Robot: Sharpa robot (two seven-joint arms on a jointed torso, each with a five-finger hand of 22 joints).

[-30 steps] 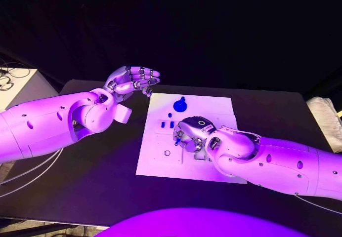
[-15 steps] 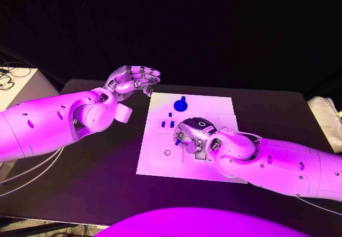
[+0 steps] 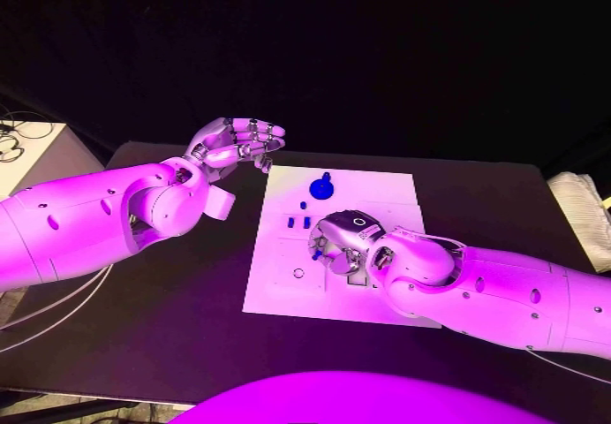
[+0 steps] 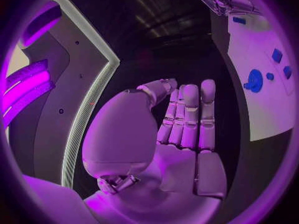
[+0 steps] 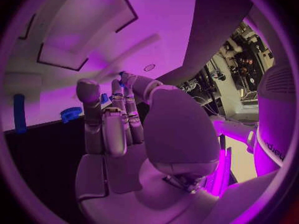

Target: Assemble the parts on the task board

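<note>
The white task board (image 3: pixel 382 190) lies in the middle of the black table. A round blue part (image 3: pixel 322 188) with a stem stands at its far end, and small blue parts (image 3: pixel 296 222) sit below it. My right hand (image 3: pixel 342 243) hovers low over the board's middle, and its fingers pinch a small blue part (image 3: pixel 316 252). In the right wrist view a blue tip (image 5: pixel 121 75) shows at the fingertips above the board (image 5: pixel 93 30). My left hand (image 3: pixel 239 140) is raised beyond the board's far left corner, fingers curled in and holding nothing. The left wrist view shows that left hand (image 4: pixel 184 119) beside the board (image 4: pixel 261 50).
A round hole (image 3: pixel 298 273) marks the board's near left part. A white box (image 3: pixel 45 163) with cables stands off the table's far left. A pale object (image 3: pixel 579 212) lies at the table's right edge. Bare black table (image 3: pixel 153 318) surrounds the board.
</note>
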